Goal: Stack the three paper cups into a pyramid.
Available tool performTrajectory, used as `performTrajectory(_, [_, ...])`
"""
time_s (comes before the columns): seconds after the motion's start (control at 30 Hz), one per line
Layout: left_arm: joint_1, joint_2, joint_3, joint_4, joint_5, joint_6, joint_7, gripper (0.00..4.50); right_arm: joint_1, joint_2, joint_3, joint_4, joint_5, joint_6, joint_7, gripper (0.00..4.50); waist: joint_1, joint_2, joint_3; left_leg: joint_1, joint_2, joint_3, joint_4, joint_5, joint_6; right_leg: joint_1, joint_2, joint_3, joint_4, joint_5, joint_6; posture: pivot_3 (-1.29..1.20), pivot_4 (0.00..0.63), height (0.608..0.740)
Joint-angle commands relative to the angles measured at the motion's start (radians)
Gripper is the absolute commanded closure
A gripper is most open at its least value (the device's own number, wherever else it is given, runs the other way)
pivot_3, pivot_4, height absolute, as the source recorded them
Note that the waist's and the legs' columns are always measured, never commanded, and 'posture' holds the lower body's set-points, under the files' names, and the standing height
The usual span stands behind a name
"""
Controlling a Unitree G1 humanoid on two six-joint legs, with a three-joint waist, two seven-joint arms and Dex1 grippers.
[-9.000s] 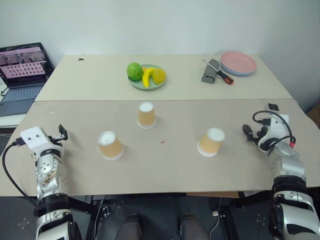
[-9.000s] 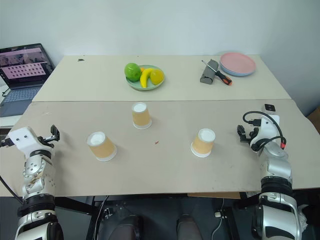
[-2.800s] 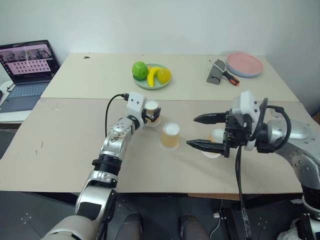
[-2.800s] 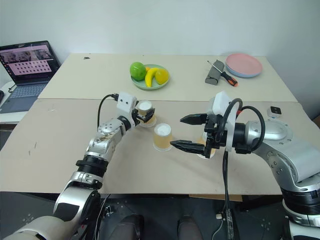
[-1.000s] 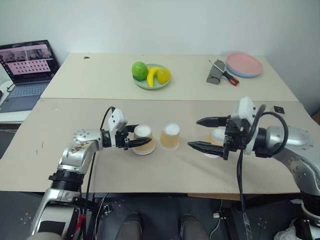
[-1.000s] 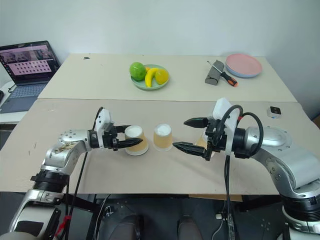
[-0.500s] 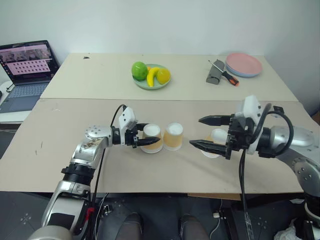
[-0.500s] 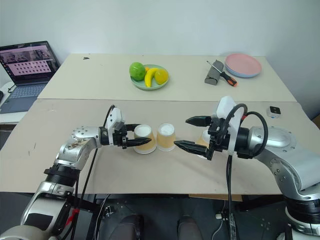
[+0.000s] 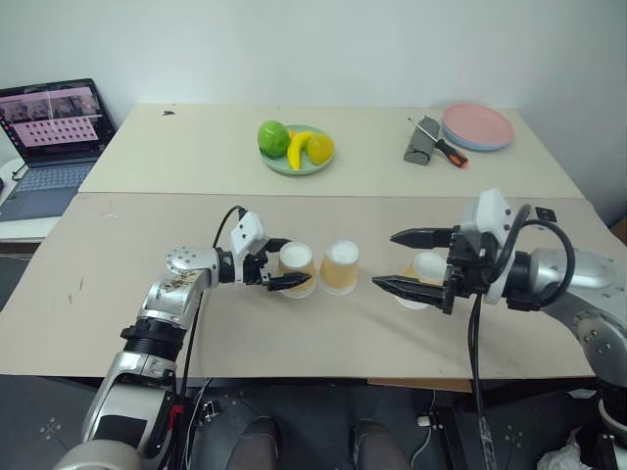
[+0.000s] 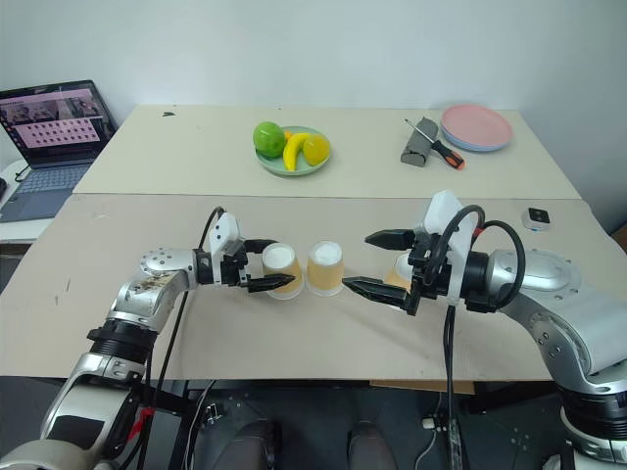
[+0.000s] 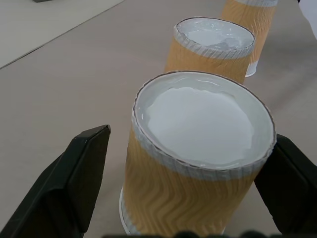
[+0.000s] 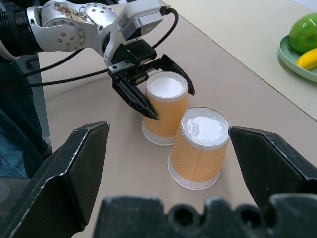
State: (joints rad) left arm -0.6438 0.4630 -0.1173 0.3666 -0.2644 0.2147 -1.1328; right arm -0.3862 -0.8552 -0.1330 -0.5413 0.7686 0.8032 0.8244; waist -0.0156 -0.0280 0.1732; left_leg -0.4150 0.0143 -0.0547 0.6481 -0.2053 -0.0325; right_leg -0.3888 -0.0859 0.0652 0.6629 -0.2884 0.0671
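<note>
Since half a second earlier the left gripper (image 9: 286,270) had opened around its cup (image 9: 297,269), standing beside the middle cup (image 9: 339,266); the third cup (image 9: 423,277) stood just behind the wide-open, empty right gripper (image 9: 396,259).

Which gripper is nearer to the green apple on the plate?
Left. The left gripper stands in front of the green apple, slightly left; the right gripper is farther off to the right.

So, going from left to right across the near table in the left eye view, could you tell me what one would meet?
left gripper → first cup → second cup → right gripper → third cup.
</note>
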Motion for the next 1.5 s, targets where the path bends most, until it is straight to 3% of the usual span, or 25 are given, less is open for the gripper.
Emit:
performTrajectory(0.03, [-0.028, 0.023, 0.024, -0.042, -0.01, -0.007, -0.015, 0.04, -0.013, -0.016, -0.038, -0.016, 0.013, -0.009, 0.003, 0.0, 0.0, 0.0, 0.0, 0.0, 0.0, 0.0, 0.0, 0.0, 0.0, 0.0, 0.0, 0.0, 0.0, 0.0, 0.0, 0.0, 0.15, 0.74])
performTrajectory(0.47, [-0.014, 0.232, 0.084, -0.274, -0.162, 0.254, -0.171, 0.04, -0.008, -0.036, -0.034, 0.03, -0.008, -0.024, 0.039, 0.0, -0.003, 0.0, 0.0, 0.0, 0.0, 0.0, 0.0, 0.0, 0.0, 0.0, 0.0, 0.0, 0.0, 0.0, 0.0, 0.0, 0.15, 0.74])
performTrajectory(0.67, [-0.057, 0.34, 0.129, -0.349, -0.248, 0.375, -0.224, 0.04, 0.065, -0.089, -0.128, 0.104, -0.057, -0.049, 0.048, 0.0, -0.002, 0.0, 0.0, 0.0, 0.001, 0.0, 0.0, 0.0, 0.0, 0.0, 0.0, 0.0, 0.0, 0.0, 0.0, 0.0, 0.15, 0.74])
performTrajectory(0.93, [-0.073, 0.37, 0.122, -0.377, -0.264, 0.404, -0.225, 0.04, 0.248, -0.166, -0.277, 0.212, -0.141, -0.103, 0.108, 0.0, 0.001, 0.0, 0.0, 0.0, 0.001, 0.001, 0.0, 0.0, 0.0, 0.0, 0.0, 0.0, -0.001, 0.0, 0.0, 0.0, 0.15, 0.74])
performTrajectory(1.13, [-0.081, 0.382, 0.117, -0.389, -0.266, 0.413, -0.236, 0.04, 0.343, -0.141, -0.19, 0.197, -0.203, -0.142, 0.118, 0.0, -0.012, 0.0, 0.0, 0.0, 0.001, 0.001, 0.0, 0.0, 0.0, 0.0, 0.0, 0.001, 0.0, 0.0, 0.0, 0.0, 0.15, 0.74])
performTrajectory(1.33, [-0.095, 0.386, 0.111, -0.374, -0.251, 0.4, -0.237, 0.04, 0.284, -0.08, -0.072, 0.188, -0.241, -0.146, 0.076, 0.0, -0.024, 0.0, 0.0, 0.0, 0.001, 0.001, 0.0, 0.0, 0.0, 0.0, 0.001, 0.001, 0.0, 0.0, 0.0, 0.0, 0.15, 0.74])
performTrajectory(1.5, [-0.1, 0.382, 0.113, -0.375, -0.252, 0.401, -0.231, 0.04, 0.249, -0.055, -0.061, 0.215, -0.238, -0.154, 0.082, 0.0, -0.024, 0.0, 0.0, 0.0, 0.001, 0.001, 0.0, 0.0, 0.0, 0.0, 0.001, 0.001, 0.0, 0.0, 0.0, 0.0, 0.15, 0.74])
